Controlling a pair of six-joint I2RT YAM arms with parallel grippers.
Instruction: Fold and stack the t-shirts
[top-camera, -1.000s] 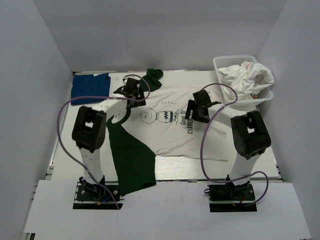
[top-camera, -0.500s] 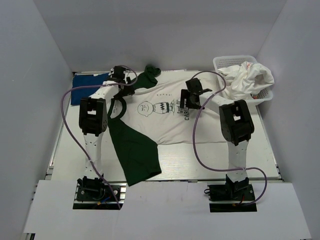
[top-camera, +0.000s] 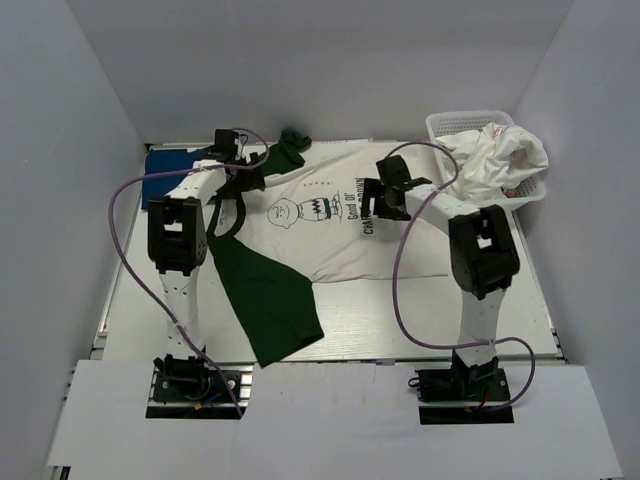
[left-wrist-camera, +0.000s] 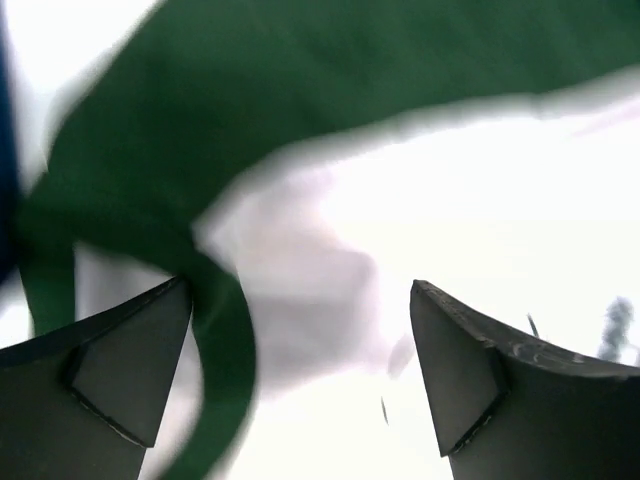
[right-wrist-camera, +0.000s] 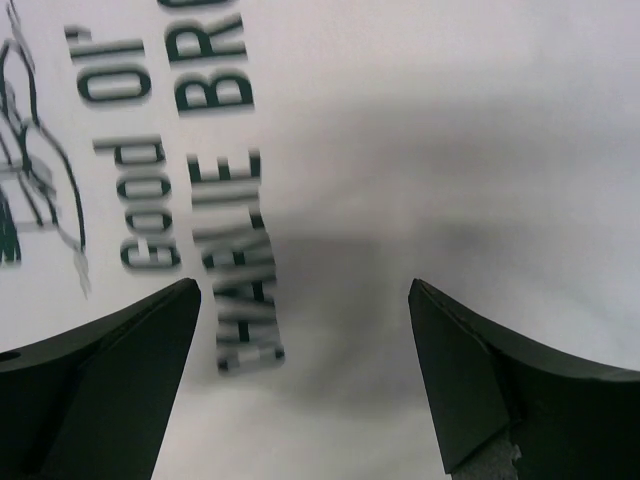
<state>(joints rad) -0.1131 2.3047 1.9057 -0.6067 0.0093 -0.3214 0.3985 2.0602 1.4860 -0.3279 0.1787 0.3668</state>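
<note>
Two grippers are hanging over the green-sleeved t-shirt (top-camera: 330, 240), which is lying print-up on the table (top-camera: 430, 320) just left of the white lattice basket (top-camera: 452, 124). The left gripper (top-camera: 243, 172) is standing with its jaws spread wide and pinching nothing, well away from the basket. Its blurred wrist view is showing the green collar band (left-wrist-camera: 222, 340) and white cloth below the fingers. The right gripper (top-camera: 386, 196) is gaping too and holding nothing. It is nearer the basket, over the lettering (right-wrist-camera: 190, 200) beside the cartoon face (top-camera: 288, 212).

Judging by that, the step in hand is taking hold of the shirt for smoothing or a first fold. To do it well, each gripper should be coming down until both fingers are bracketing a ridge of cloth. It should be closing at an edge or shoulder rather than mid-chest. The two should then be lifting together so the body is not skewing.

The shirt is looking soft and slightly rumpled, with its body lying mostly flat. One dark green sleeve (top-camera: 265, 300) is sprawling toward the arm bases on the side away from the basket. The other sleeve (top-camera: 291, 148) is bunching at the far edge. More white t-shirts (top-camera: 497, 158) are spilling over the basket, and a dark blue t-shirt (top-camera: 172, 172) is lying well apart from it.
</note>
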